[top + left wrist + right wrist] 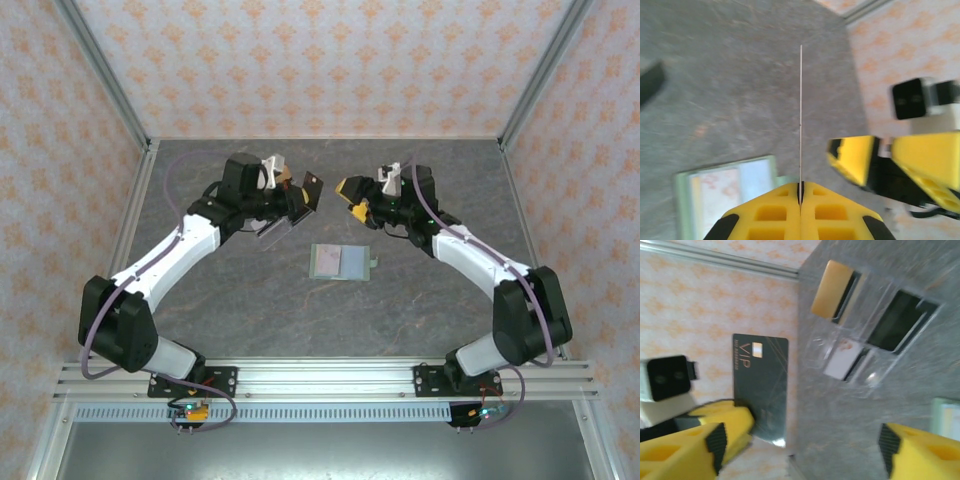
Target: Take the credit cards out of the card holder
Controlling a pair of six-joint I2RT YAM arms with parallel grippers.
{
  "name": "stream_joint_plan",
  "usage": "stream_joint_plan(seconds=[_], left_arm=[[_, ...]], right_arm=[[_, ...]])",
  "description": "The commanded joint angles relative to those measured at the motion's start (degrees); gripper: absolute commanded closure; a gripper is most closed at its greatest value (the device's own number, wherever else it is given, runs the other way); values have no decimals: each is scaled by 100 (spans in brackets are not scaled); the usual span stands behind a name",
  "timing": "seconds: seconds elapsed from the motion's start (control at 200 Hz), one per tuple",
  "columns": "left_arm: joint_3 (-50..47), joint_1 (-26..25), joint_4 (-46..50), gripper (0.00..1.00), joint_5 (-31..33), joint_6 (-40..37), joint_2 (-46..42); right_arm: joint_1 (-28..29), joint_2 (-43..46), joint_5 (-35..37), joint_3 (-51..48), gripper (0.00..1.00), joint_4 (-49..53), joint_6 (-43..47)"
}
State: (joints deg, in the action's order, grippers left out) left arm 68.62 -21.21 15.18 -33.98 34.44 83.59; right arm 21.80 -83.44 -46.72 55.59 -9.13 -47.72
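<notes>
The left gripper [800, 195] is closed on a dark card [761, 385]. In its own wrist view the 2 yellow fingers meet with no gap, and the card shows only as a thin pale line rising from between them, seen edge-on. From the right wrist the card's face is plain: dark, with "VIP" in gold and a small chip. Its lower corner is covered by a yellow finger, and the smaller print is too blurred to read. The card is held up off the table [420, 300], between the 2 arms.

The right gripper [353, 190] is open, with its fingers spread toward the bottom corners of its wrist view and cut off by the frame. It sits just beside the card, apart from it.

The card holder [342, 262] lies open and flat mid-table, nearer the arm bases than either gripper, with its tab at the right edge. What is in its pockets is hard to make out.

A clear tray [875, 340] lies on the table, partly hidden under the left gripper in the top view. It holds a tan card [832, 287], a white card [842, 362] and a black piece [895, 320].
</notes>
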Motion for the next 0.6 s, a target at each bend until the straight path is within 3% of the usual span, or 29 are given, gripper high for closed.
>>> stream_joint_plan(seconds=[0.0,0.19,0.596], left_arm=[[553,73,1588,100,1151,-2025,184],[738,74,1648,100,1729,-3353,514],[1435,78,1603,100,1917,-5300,1651]], right_arm=[[-2,247,614,329,10,1520,1249],[-9,80,1014,487,3,2064,1861],[-8,-395,981,803,3,2402,2074]])
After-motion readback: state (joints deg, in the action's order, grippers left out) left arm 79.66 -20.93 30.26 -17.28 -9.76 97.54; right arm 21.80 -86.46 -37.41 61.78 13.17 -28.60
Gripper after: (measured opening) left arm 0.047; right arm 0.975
